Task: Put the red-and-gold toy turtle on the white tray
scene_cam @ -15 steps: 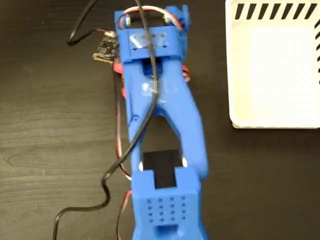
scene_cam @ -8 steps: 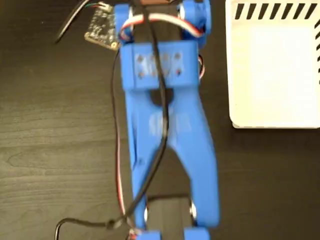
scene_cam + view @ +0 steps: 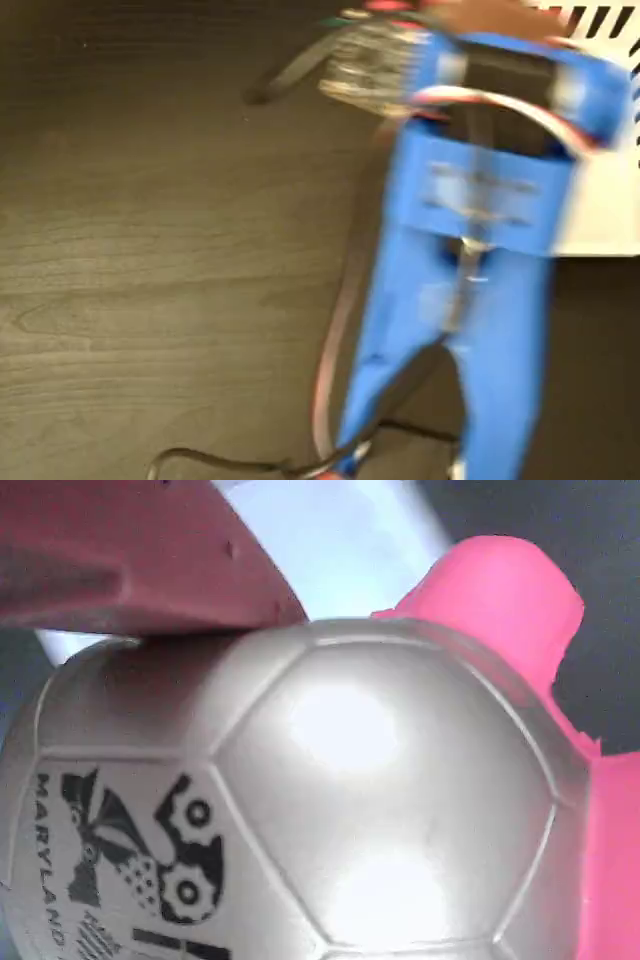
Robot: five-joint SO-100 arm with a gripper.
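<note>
Gold-shelled turtle (image 3: 330, 810) fills wrist view; white tray (image 3: 600, 215) edge beyond.

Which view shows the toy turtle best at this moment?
The wrist view: the red-and-gold toy turtle fills it, its shiny domed shell, dark printed logo and a coral-pink limb plain, with a gripper finger pressed on top. The fixed view shows none of it; the blurred blue arm covers that spot beside the white tray.
</note>
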